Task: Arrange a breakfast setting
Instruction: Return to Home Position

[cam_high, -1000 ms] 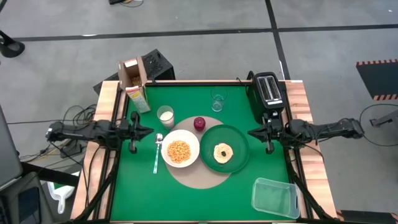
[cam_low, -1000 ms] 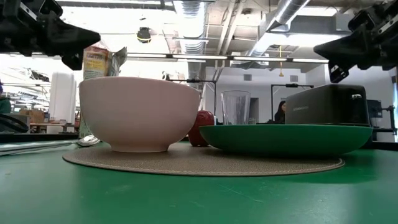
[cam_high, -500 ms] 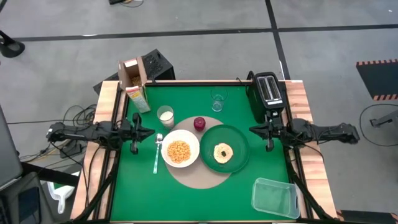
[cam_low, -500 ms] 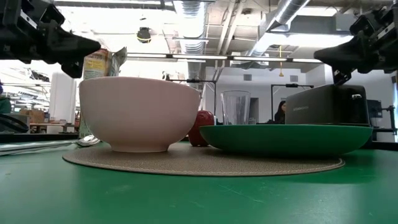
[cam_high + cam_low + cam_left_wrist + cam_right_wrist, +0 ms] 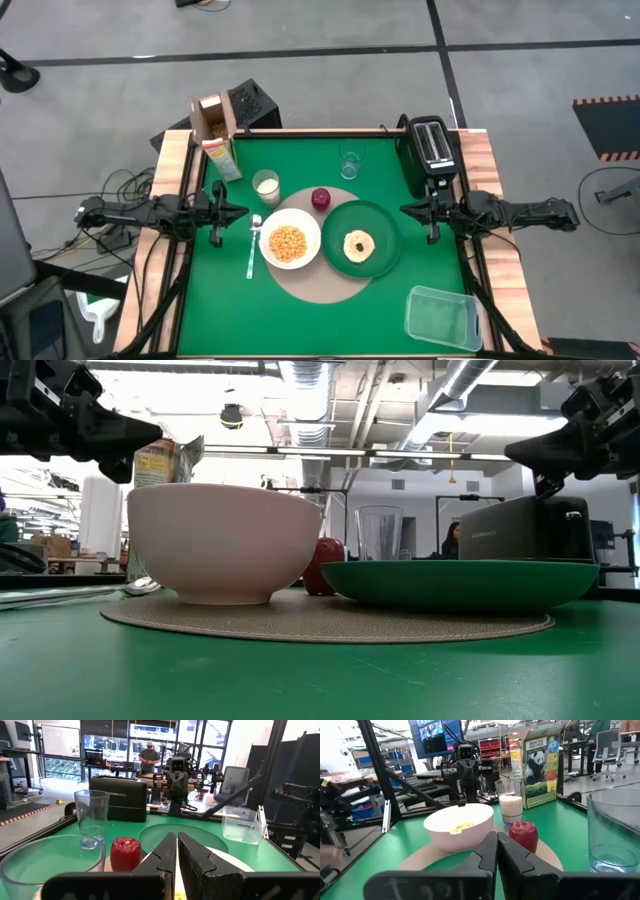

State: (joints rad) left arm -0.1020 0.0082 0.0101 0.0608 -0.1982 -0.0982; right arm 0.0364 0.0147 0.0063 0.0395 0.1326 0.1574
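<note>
Left gripper [image 5: 176, 836] and right gripper [image 5: 497, 835] have fingers pressed together, holding nothing, one over each side edge of the table [image 5: 300, 322]. We count one mat [image 5: 322, 287] carrying one bowl [image 5: 289, 243], one plate [image 5: 386, 224] with one bread [image 5: 359, 244], one fruit [image 5: 320, 198]; one spoon [image 5: 252, 248] beside it; one cup [image 5: 266, 184], one glass [image 5: 348, 164] farther back. We see open green along the front

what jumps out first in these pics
The laid breakfast mid-table: a white bowl of cereal and a green plate with a bagel side by side on a tan mat, a red apple at its far edge. Both arms flank it at the table's sides, left pincer and right pincer shut.
</note>
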